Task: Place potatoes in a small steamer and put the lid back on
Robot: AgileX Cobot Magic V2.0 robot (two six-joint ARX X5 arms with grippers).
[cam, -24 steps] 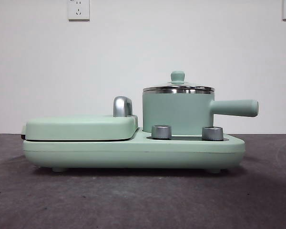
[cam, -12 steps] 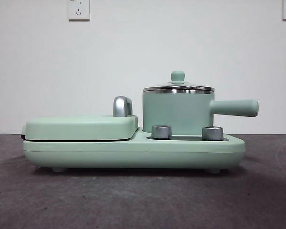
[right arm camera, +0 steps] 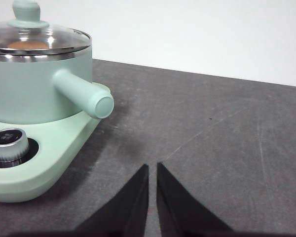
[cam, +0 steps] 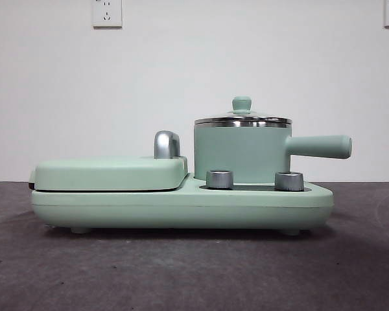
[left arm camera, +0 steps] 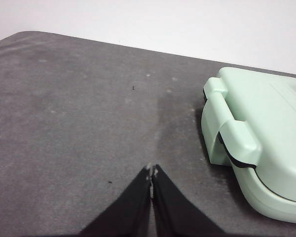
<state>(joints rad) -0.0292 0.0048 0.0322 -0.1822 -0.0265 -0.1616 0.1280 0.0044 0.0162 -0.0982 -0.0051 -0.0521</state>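
Note:
The mint-green small steamer (cam: 242,152) stands on the right half of the appliance base, its long handle (cam: 319,146) pointing right. The glass lid (cam: 242,120) with its green knob rests on the steel rim. Through the glass in the right wrist view, an orange-brown patch of the potatoes (right arm camera: 27,45) shows inside the steamer (right arm camera: 29,89). My right gripper (right arm camera: 152,167) is shut and holds nothing, low over the table, to the side the handle points to. My left gripper (left arm camera: 151,169) is shut and holds nothing, over bare table beside the griddle's end. Neither arm shows in the front view.
The flat green griddle (cam: 110,172) with its chrome handle (cam: 166,144) lies shut on the left half of the base (cam: 181,206). Two steel dials (cam: 220,179) (cam: 289,181) sit in front of the steamer. Dark grey table surrounds the appliance; a white wall stands behind.

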